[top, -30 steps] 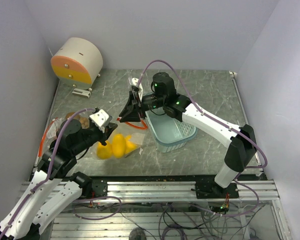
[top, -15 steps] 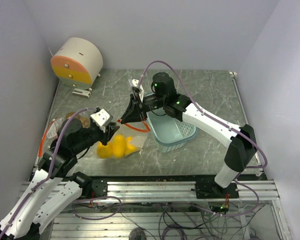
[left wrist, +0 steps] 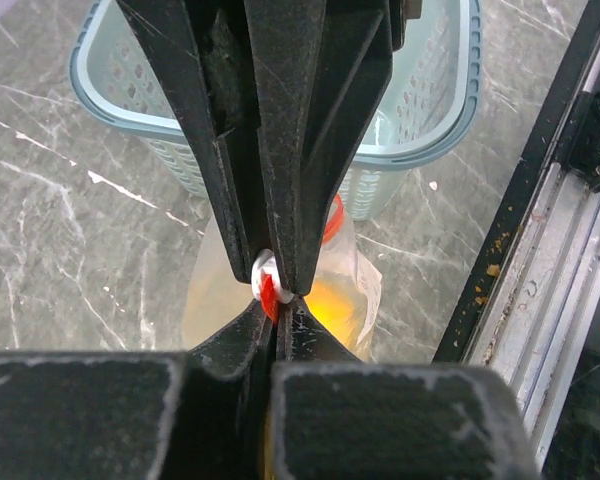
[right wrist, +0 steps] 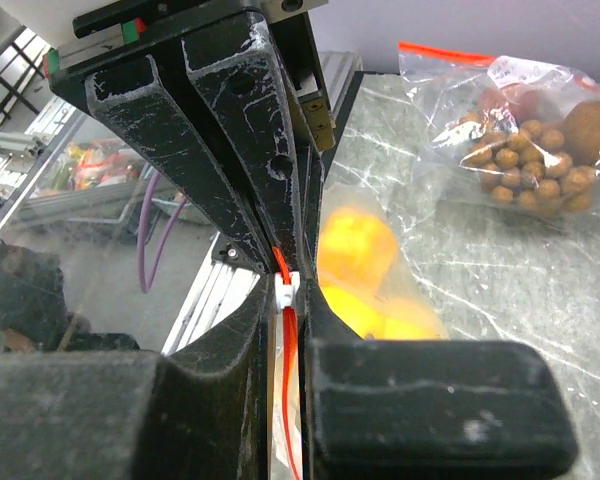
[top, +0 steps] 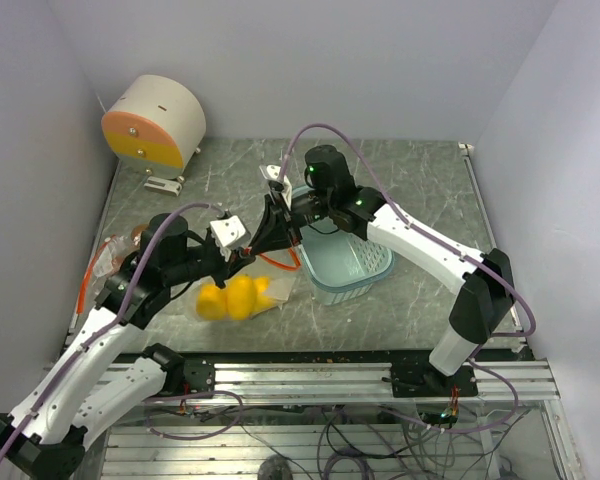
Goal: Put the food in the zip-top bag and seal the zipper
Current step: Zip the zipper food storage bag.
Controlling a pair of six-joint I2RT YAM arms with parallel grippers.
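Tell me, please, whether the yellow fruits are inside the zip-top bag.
Inside: the yellow fruits show through the zip-top bag's clear plastic.

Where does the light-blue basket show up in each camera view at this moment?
Top external: the light-blue basket sits just right of centre, on the table.
Left wrist: across the top of the picture.
Right wrist: not in it.
Shared landmark: the yellow fruit inside the zip-top bag, seen in all three views.
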